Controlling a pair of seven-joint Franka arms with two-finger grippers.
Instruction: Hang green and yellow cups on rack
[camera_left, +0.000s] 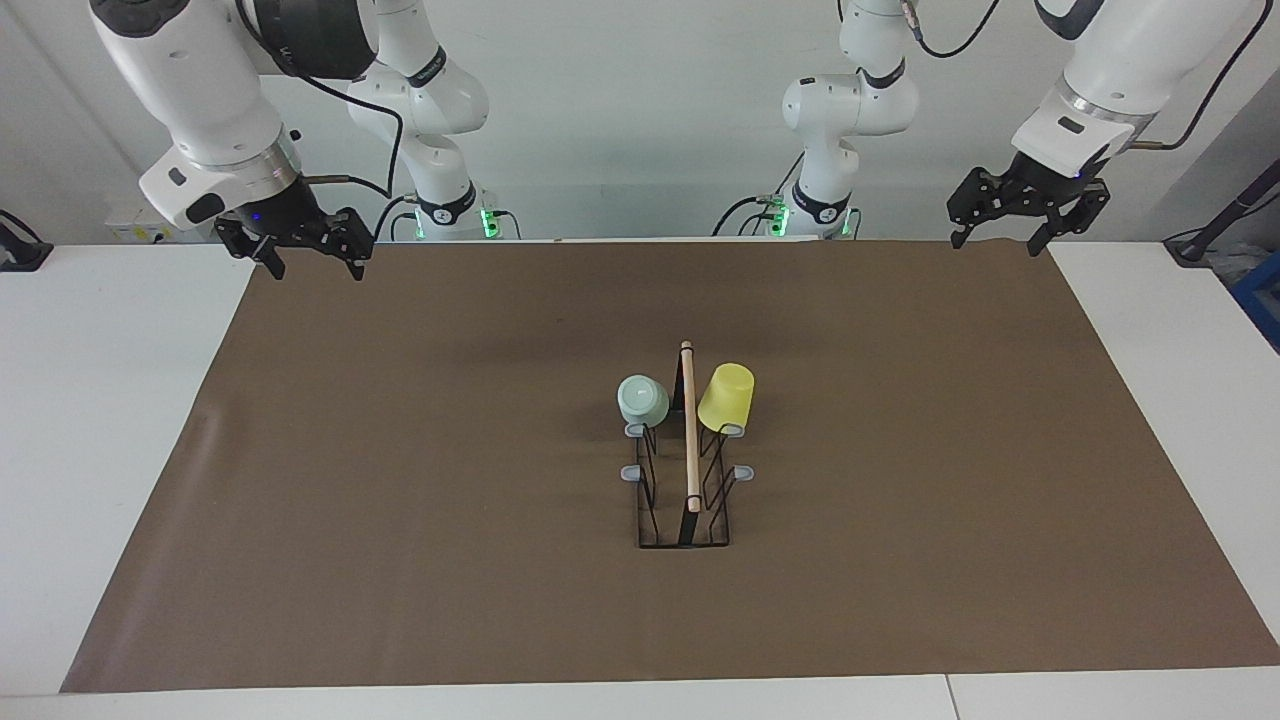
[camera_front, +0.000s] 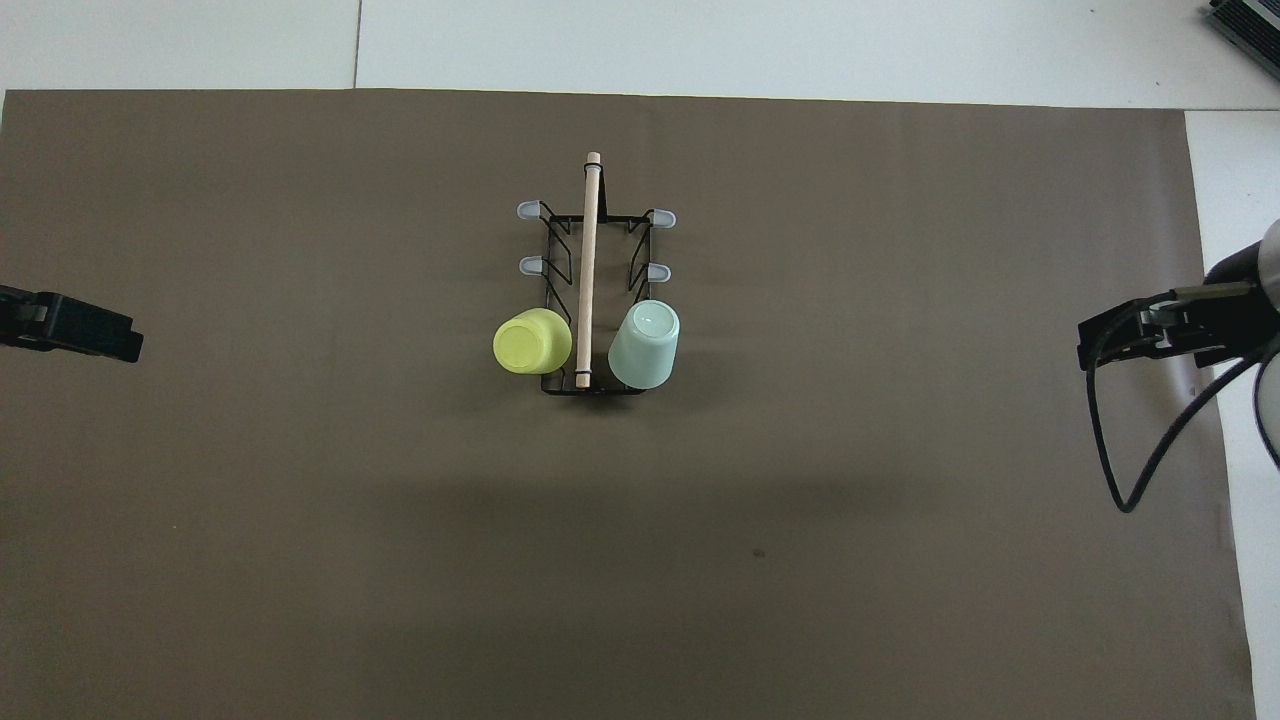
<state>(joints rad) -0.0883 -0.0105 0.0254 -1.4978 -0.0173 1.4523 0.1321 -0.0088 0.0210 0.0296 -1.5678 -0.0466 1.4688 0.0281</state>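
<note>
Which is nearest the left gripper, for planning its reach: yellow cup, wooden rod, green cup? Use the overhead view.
From the left gripper:
1. Yellow cup, hung on the rack's side toward the left arm.
2. Wooden rod, along the rack's top.
3. Green cup, hung toward the right arm.

- Facing view: camera mounted high across the table, looking back at the two arm bases and down at a slant. Set well back; the whole brown mat (camera_left: 400, 450) fits, plus white table (camera_left: 110, 400) at both ends and the rear wall.
- Overhead view: camera high above the robots' own end, looking forward and steeply down. Closer in; the mat fills nearly the full width, its edge nearest the robots cut off.
- Views sit half a turn apart.
- Shared: the mat and the rack (camera_left: 684, 500) (camera_front: 592, 300) with both cups near its middle. Arm bases show in the facing view only.
</note>
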